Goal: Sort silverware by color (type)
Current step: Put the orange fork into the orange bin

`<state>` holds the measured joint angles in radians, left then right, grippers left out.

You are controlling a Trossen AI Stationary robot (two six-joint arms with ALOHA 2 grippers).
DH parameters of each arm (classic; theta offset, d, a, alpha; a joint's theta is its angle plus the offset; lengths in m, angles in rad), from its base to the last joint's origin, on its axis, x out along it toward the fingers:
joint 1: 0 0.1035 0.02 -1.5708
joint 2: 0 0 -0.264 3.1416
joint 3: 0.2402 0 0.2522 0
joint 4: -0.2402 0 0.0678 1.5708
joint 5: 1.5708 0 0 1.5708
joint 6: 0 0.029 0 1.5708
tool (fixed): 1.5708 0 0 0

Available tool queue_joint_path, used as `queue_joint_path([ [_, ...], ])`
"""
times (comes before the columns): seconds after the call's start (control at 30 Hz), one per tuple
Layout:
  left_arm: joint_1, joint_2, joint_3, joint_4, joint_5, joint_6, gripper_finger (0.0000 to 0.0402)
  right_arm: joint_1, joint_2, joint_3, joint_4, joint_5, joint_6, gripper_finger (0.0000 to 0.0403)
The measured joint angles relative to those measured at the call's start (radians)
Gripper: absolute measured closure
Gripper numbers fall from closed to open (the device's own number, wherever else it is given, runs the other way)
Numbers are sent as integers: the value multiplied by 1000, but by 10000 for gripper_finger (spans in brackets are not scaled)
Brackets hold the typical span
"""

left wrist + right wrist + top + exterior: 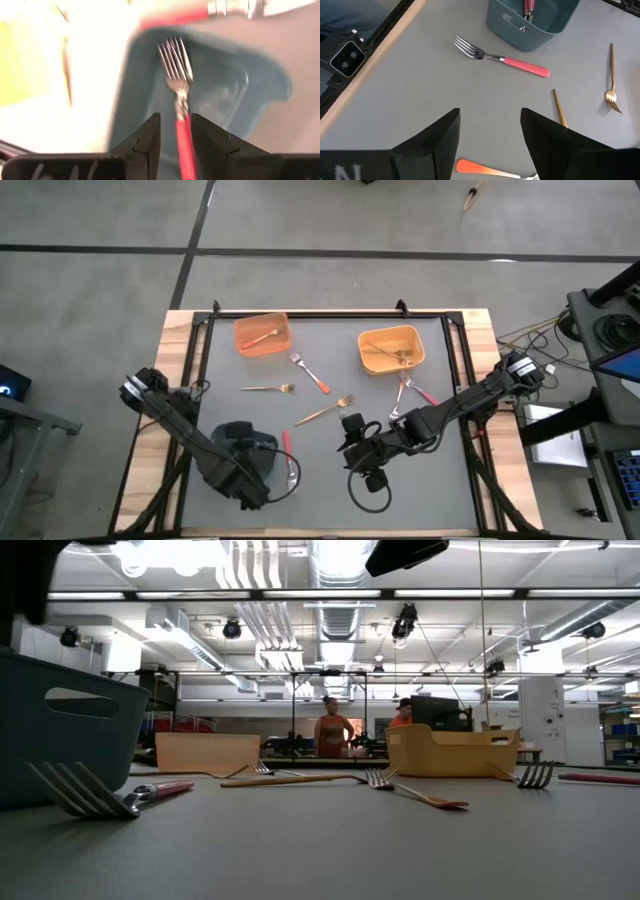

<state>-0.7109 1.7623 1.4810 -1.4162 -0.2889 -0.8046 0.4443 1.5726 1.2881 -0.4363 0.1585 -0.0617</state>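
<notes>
My left gripper hangs open above the teal bin, pointing steeply down. A red-handled fork lies in the bin, tines toward the bin floor. Its handle shows in the gap between my fingers, apart from them. A second red-handled fork lies on the table against the bin's right side. Loose forks lie mid-table: two gold ones, an orange-handled one and red-handled ones. My right gripper waits open above the table's middle.
An orange bin with one fork stands at the far left. A yellow-orange bin with gold forks stands at the far right. An orange-handled fork lies just under my right gripper. People stand in the room beyond the table.
</notes>
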Motion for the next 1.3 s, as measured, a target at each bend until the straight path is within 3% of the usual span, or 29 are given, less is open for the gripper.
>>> queue_joint_path([
  [0.17,1,-57,4,2,-121,68,314,0,0,0,3,0,2,202],
  [0.33,1,-152,-73,61,-236,90,325,0,0,0,35,0,2,202],
  [0.5,1,-279,-222,254,-405,129,326,-4,1,-15,143,1,25,202],
  [0.63,1,-380,-371,484,-597,203,326,-21,1,-49,255,9,97,202],
  [0.73,8,-443,-458,635,-719,300,326,-33,2,-69,319,97,186,202],
  [0.83,17,-502,-515,727,-811,404,326,-50,2,-78,341,256,295,202],
  [0.93,30,-556,-549,751,-860,474,326,-75,2,-79,330,349,393,202],
  [1.13,47,-651,-634,748,-930,502,326,-154,2,-70,315,337,480,202],
  [1.3,47,-711,-754,748,-994,398,326,-271,2,-70,314,301,518,202],
])
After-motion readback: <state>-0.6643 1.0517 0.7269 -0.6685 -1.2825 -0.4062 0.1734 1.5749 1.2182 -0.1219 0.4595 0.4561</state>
